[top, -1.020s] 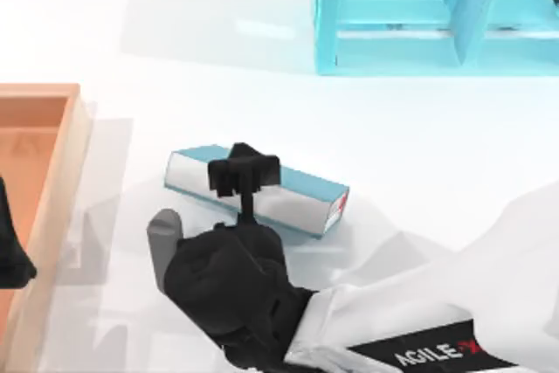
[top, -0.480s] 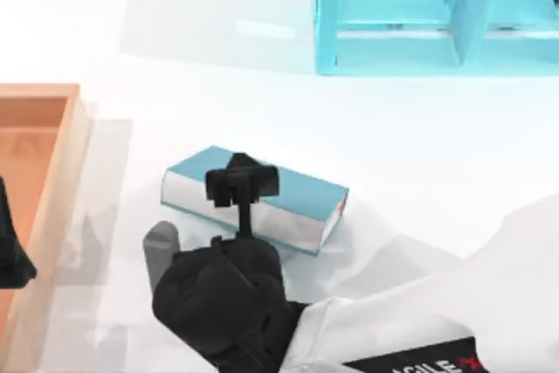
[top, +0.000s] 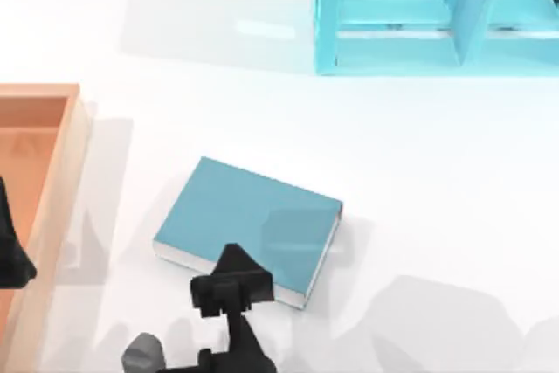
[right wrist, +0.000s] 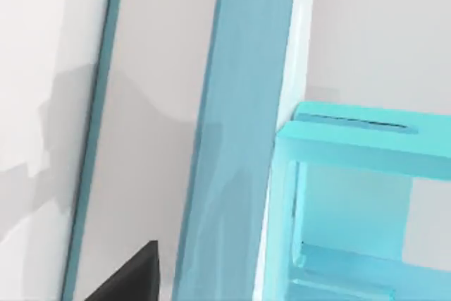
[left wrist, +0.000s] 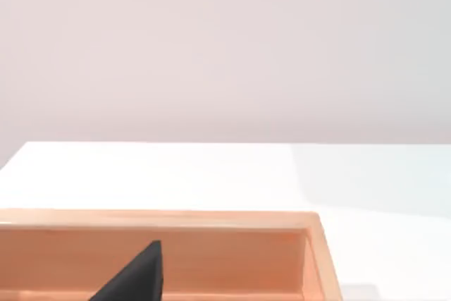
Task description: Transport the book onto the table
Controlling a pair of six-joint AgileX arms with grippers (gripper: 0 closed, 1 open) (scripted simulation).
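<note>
Lying flat on the white counter (top: 419, 172) in the lower centre of the top view, the book (top: 249, 224) shows its teal cover face up, with white page edges visible along its lower-left and lower-right sides. Right gripper (top: 229, 293) sits at the bottom of the frame, its black body overlapping the book's lower edge; the arm behind it is cut off by the frame border, and a grey cylindrical part (top: 144, 355) is only partly visible at lower left. Whether the fingers are spread or closed cannot be told from above, nor whether they touch the book or merely hang over its edge. Right wrist view: the book's (right wrist: 239, 139) teal cover and pale page block run diagonally close to the lens, one dark fingertip (right wrist: 130, 276) cut off at the bottom edge, light-blue shelf unit (right wrist: 345, 202) behind. Left gripper (top: 10, 255) is at the left edge over the orange-brown wooden tray (top: 70, 155), mostly cut off; its wrist view shows one dark finger tip (left wrist: 137, 276) above the tray (left wrist: 211, 220); its opening cannot be judged.
</note>
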